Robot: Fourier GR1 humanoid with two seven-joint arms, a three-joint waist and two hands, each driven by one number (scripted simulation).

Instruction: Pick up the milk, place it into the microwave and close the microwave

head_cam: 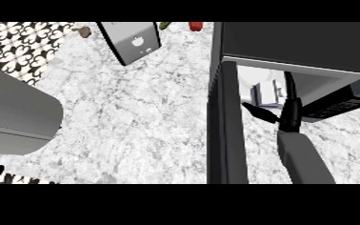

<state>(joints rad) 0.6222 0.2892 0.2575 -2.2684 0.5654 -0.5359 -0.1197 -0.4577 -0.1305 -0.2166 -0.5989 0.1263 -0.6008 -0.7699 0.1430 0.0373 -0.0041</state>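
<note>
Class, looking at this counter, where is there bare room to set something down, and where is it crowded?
Free: the marble counter between the tablet and the open microwave door. Crowded: the microwave mouth, where the right hand reaches in.

A white marble counter top with grey veining [134, 119] fills most of the view, evenly lit. At the far left corner lies a patch of black-and-white patterned tile [28, 45], and a sliver of the same pattern shows at the near left edge. A large plain grey rounded block [25, 117] covers the left side. A dark-edged grey slab [132, 40] lies tilted at the far middle.
</note>
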